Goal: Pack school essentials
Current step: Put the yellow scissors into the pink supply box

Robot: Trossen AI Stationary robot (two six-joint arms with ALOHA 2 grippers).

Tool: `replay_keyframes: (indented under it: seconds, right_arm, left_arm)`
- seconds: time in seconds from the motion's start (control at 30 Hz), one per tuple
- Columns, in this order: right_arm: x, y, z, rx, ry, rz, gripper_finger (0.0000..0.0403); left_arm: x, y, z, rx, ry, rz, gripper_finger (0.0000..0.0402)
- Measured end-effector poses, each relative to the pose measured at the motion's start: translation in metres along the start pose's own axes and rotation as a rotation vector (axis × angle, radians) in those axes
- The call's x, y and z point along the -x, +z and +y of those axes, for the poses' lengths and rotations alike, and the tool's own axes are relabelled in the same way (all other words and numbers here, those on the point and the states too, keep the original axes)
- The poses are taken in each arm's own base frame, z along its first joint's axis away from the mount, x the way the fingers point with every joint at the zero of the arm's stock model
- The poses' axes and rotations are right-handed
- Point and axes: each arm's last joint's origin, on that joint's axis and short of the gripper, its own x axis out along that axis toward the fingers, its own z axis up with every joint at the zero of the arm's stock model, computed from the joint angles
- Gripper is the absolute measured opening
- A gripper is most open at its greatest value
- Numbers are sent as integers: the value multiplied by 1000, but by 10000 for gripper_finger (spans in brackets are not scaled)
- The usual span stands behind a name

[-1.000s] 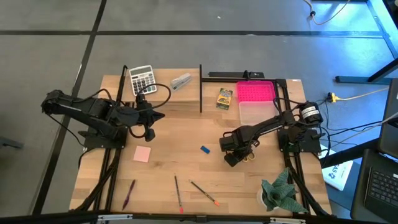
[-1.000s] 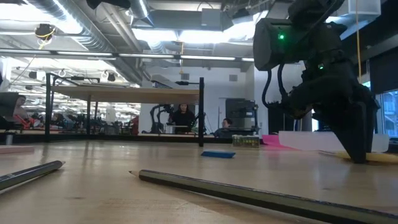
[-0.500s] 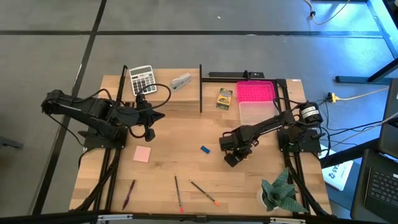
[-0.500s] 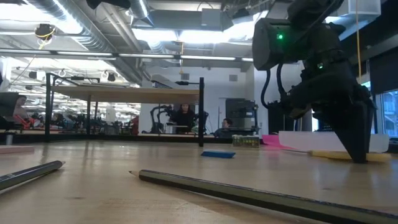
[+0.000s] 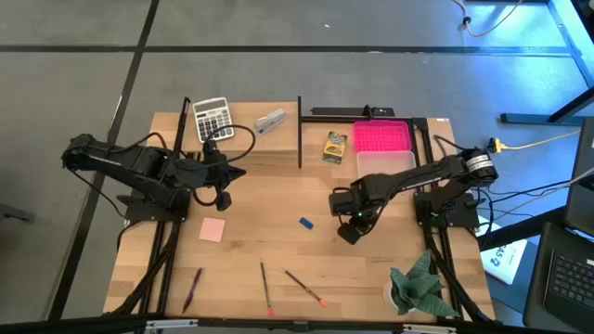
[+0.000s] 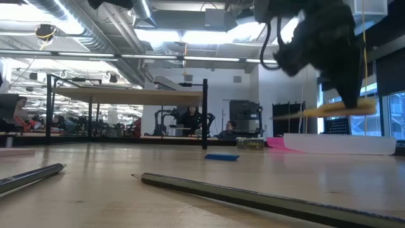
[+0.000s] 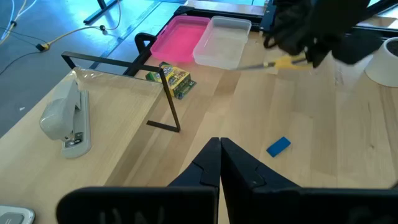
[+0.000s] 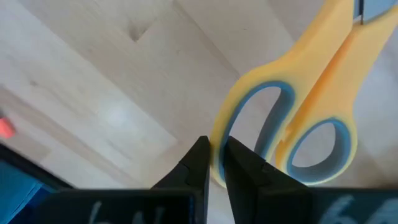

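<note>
The right gripper (image 8: 214,163) is pinching the rim of one yellow handle loop of the scissors (image 8: 298,112) and holding them in the air above the table (image 5: 269,199), the blades jutting out roughly level. The clear tray (image 5: 385,168), next to the pink one (image 5: 382,136), is lying just past the scissors on the far side, so I'd guess the carry goes that way, with the long axis needing to line up along the tray. The right arm is by far the nearer to it. The left gripper (image 7: 219,163) is waiting with its fingers pressed together, empty, well across the table from the tray.
</note>
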Motion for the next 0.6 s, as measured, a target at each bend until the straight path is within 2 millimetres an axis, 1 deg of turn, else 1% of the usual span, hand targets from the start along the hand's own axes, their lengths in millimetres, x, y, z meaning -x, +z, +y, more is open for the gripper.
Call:
replay_keyframes:
  seconds: [0.17,0.27,0.43,0.5,0.6]
  right_arm:
    - [30,-9,-13,61,-62,-8,36]
    - [47,-15,-25,119,-105,-2,36]
    - [61,-19,-46,300,-183,14,38]
    - [65,-16,-53,382,-209,23,37]
    - [70,-11,-67,455,-264,49,38]
  left_arm:
    - [0,0,0,1,0,0,0]
    - [0,0,0,1,0,-1,0]
    - [0,1,-1,7,-4,-10,0]
    - [0,1,-1,8,-4,-12,0]
    - [0,3,-1,19,-9,-28,0]
